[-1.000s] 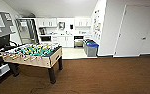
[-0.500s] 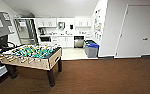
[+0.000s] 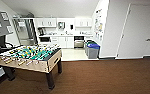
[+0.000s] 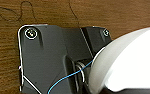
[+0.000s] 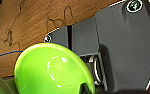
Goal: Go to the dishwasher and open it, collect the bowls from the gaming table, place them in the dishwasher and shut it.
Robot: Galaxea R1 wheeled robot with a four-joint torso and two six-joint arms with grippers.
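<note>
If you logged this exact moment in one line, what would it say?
location: wood floor facing kitchenette | left: foosball table | ahead: dishwasher, blue-lidded bin | right wrist: green bowl | left wrist: white bowl

office break room — foosball table (image 3: 28,56) | kitchenette: white cabinets (image 3: 63,41), dishwasher (image 3: 79,41) | recycling bins (image 3: 92,49) — wood floor (image 3: 103,77)

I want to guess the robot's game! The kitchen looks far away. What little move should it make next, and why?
Probably roll straight ahead over the brown floor. The dishwasher is far off under the white counter, the table-football table stands off to the left, and a green bowl shows close by the right wrist, seemingly ready to go in.
</note>
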